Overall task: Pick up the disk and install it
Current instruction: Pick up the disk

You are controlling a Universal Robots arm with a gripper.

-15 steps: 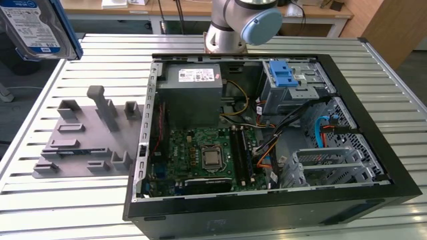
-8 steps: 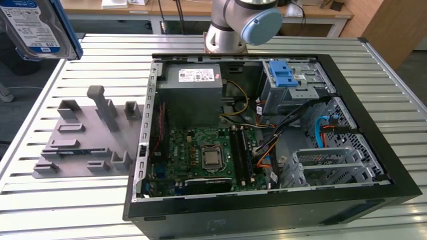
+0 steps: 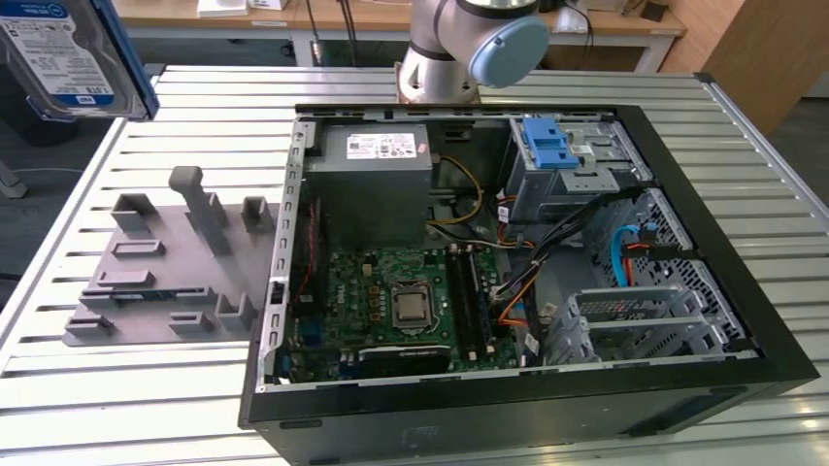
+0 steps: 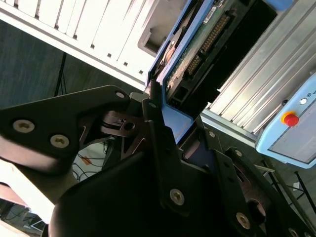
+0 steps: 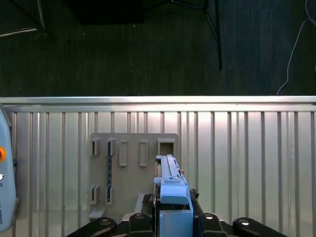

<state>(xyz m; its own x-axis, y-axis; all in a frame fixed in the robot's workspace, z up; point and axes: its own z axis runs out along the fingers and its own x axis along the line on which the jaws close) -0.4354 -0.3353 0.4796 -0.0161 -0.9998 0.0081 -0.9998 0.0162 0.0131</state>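
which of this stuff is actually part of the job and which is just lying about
In the job: disk, gripper shut on it, open computer case, likely its destination.
Just about: grey slotted plate, pendant with red button.

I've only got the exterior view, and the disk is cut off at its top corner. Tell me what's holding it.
Observer: In the second wrist view, the gripper is clamped on the disk by its blue frame.
Operator: Report what's beneath it.
Observer: The first wrist view looks down along the disk's edge. The grey fixture plate lies below, on the slatted table.
Operator: Name anything near the table I can't see.
Observer: In the second wrist view, a pale control box with a red button sits past the table's edge.
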